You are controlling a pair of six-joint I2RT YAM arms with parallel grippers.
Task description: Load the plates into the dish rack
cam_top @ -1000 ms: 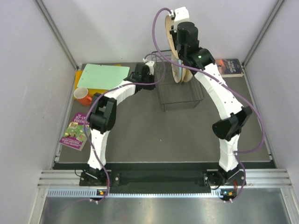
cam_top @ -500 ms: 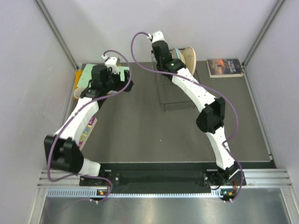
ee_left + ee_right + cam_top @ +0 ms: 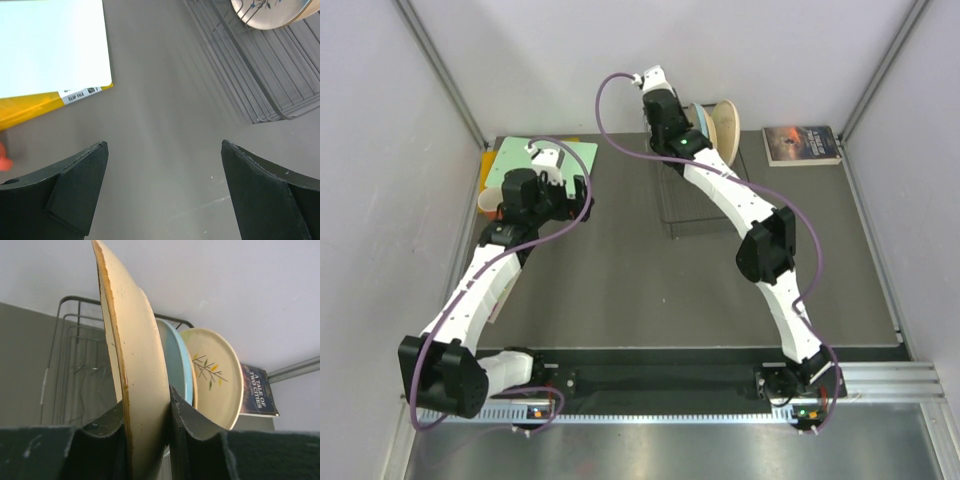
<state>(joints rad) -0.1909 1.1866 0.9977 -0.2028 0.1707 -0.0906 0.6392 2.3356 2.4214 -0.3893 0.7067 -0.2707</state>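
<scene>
**Right hand pinches the cream plate at the rack's far end**

The grey surface [image 3: 620, 280] fills the booth floor. The black wire rack [image 3: 695, 218] sits on it at about 12 to 1 o'clock, running away from the arm bases. A green folder [image 3: 575, 152] lies at 11 o'clock, with a yellow edge showing under it in the left wrist view.

At least four plates stand on edge at the rack's 12 o'clock end. The cream plate [image 3: 132, 340] is nearest the right wrist camera. The blue plate [image 3: 175, 360] is just behind it. The patterned plate [image 3: 215, 372] leans behind that, toward 1 o'clock. Whether the cream plate's lower rim rests on the wires cannot be told.

A book [image 3: 803, 144] lies at 2 o'clock, apart from the rack.

The right hand [image 3: 147, 405] reaches over the rack, one finger pressed on each face of the cream plate. The left hand [image 3: 163, 145] is spread wide and empty above bare surface, between the folder and the rack.

An orange cup [image 3: 490, 203] sits at 10 o'clock, partly hidden by the left arm.
</scene>
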